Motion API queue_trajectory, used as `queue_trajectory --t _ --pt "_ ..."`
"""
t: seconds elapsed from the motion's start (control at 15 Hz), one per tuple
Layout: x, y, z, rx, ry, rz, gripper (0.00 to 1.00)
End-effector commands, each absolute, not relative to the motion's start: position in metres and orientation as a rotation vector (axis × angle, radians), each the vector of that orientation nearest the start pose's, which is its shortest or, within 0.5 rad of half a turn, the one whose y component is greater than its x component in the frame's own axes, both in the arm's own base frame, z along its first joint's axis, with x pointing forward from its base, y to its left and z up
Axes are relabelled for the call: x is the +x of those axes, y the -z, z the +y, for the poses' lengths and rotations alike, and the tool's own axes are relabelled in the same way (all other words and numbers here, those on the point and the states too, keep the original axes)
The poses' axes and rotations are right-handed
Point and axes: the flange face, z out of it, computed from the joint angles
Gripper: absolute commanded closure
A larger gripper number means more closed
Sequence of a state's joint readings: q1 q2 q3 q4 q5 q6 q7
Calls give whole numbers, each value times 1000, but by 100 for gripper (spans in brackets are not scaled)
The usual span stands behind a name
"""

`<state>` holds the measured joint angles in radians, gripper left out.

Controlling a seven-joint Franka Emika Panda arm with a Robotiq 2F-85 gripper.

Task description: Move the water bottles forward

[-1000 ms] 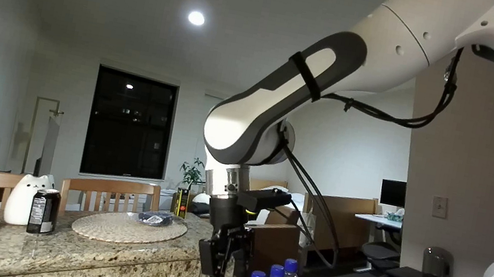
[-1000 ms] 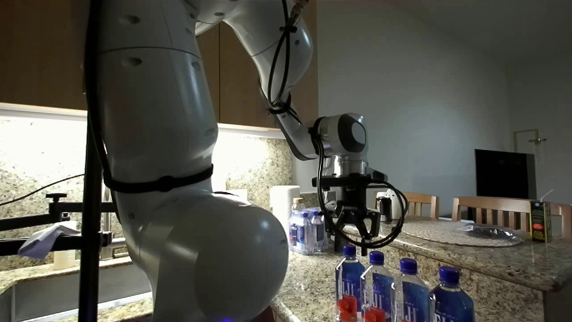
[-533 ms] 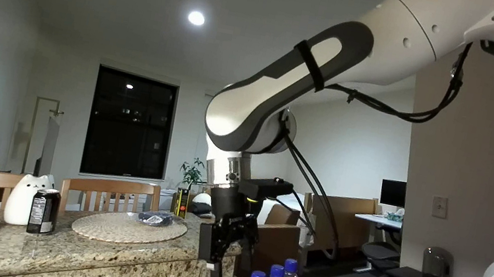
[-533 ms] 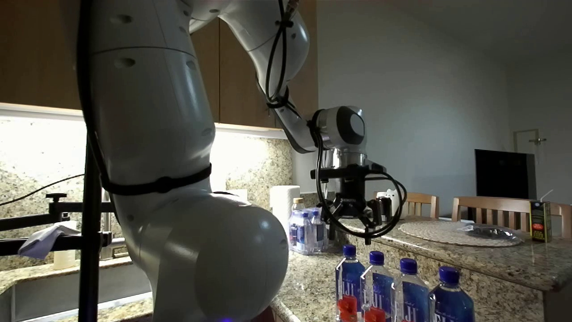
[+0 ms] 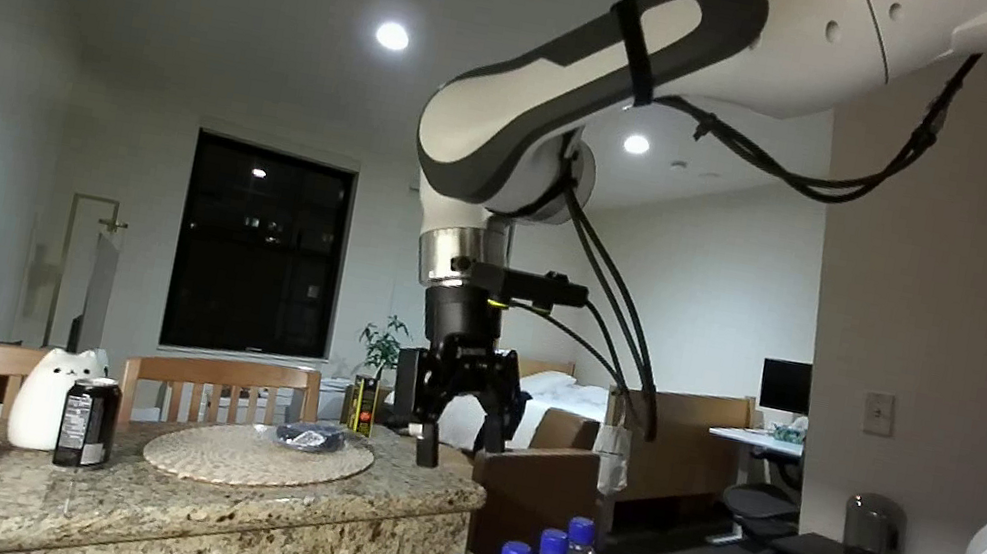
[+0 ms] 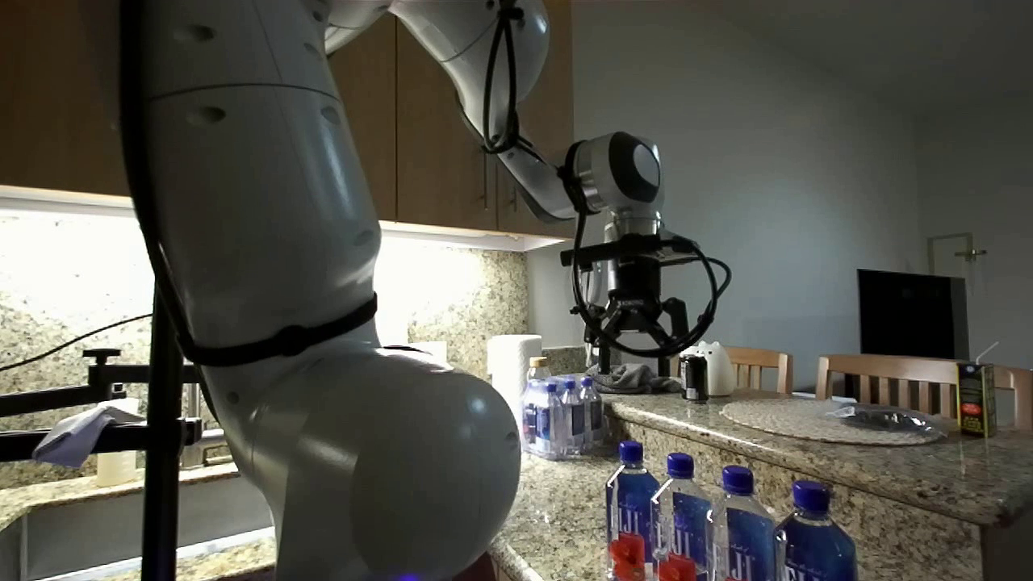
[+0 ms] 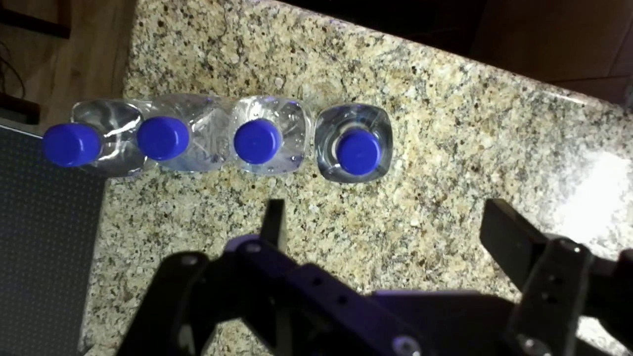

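Wrist view: the black two-fingered gripper [image 7: 383,212] stands spread wide, its fingers [image 7: 509,242] well apart and nothing held between them. Ahead of the fingertips, on the speckled beige granite counter [image 7: 420,89], four clear plastic water bottles [image 7: 210,138] with blue screw caps and blue labels stand upright in one row. That row runs crosswise to the gripper, roughly parallel to the line joining its fingertips, and reaches off beyond the finger at the view's left. The end bottle [image 7: 357,148], nearest the gap, is the only one lying wholly ahead of it, and sits off-centre, closer to that same finger. The next bottle [image 7: 269,138] is just beside it.

In both exterior views the gripper hangs well above the caps, fingers down and touching none, so each bottle's long axis runs about the same way as the fingers point.

The coming move, I judge, turns on that sideways offset. To take the end bottle, the gripper would probably need to shift ahead and toward its left-shown finger before dropping, and that finger would have little room beside the neighbouring bottle. The row looks fairly even, so the bottles may already be forward; whether any remains to be moved, I cannot tell.
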<state>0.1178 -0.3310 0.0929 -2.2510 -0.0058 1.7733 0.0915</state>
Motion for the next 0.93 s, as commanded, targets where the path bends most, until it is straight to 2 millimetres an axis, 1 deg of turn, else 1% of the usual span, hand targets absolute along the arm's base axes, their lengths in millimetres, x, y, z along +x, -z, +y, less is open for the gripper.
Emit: queue_trajectory --t 0.0,0.27,0.33,0.53,0.87 --pt "417 -509 93 -3165 -165 -46 0" --pt "403 -521 94 -3149 -101 78 0" --pt "417 -517 95 -3169 -120 -6 0" --pt "412 -524 95 -3161 -96 22 0" --pt "411 -522 95 -3161 -100 24 0"
